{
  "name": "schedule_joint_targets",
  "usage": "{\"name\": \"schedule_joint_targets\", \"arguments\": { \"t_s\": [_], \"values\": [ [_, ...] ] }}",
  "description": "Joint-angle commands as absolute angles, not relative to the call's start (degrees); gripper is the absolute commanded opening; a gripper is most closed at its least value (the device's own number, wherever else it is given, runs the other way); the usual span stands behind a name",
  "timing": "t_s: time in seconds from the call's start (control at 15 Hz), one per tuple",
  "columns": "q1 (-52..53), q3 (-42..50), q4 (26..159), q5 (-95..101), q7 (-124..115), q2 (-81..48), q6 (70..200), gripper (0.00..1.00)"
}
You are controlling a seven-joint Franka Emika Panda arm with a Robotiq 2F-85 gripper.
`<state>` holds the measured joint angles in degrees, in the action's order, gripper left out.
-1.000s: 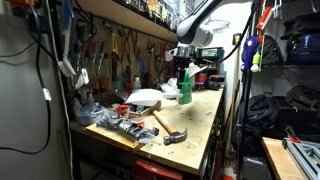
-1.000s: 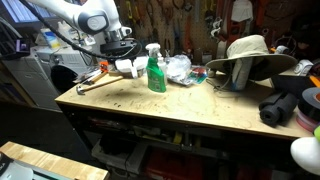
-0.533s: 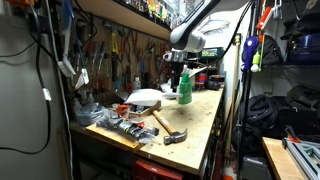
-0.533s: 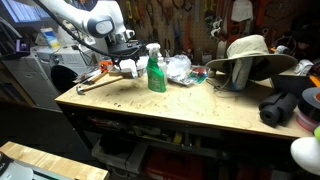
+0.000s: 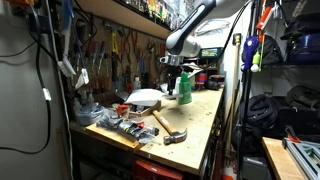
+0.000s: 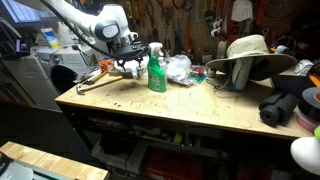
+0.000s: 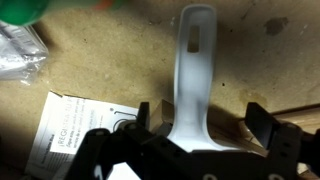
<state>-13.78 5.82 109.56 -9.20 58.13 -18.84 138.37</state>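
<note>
Tool (image 7: 203,115): fingers either side of a white handle-shaped piece (image 7: 195,60) over the tabletop (image 7: 110,60); they are open, not pinching it. Printed leaflet (image 7: 72,135) just beside, flat, small print too blurred to read. Clear plastic bag (image 7: 18,55) near. Green spray bottle (image 6: 156,70) upright, next to the tool. Brimmed hat (image 6: 250,55) well apart.

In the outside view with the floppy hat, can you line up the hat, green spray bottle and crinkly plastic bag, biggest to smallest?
1. The floppy hat, clearly biggest.
2 and 3. The green spray bottle and the plastic bag look about alike: bottle taller, bag wider.
</note>
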Motion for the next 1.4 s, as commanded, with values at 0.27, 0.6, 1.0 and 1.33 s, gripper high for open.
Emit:
{"name": "schedule_joint_targets", "arguments": {
  "t_s": [0.27, 0.6, 1.0, 1.33],
  "values": [
    [-15.85, 3.68, 107.01, -9.55, 58.72, -21.82, 138.75, 0.46],
    [-15.97, 3.42, 108.10, -9.73, 58.39, -20.86, 138.65, 0.09],
    [-15.83, 3.17, 112.12, -10.23, 58.76, -16.66, 140.02, 0.08],
    [-15.20, 3.78, 116.28, -10.58, 56.61, -11.15, 139.50, 0.08]
  ]
}}
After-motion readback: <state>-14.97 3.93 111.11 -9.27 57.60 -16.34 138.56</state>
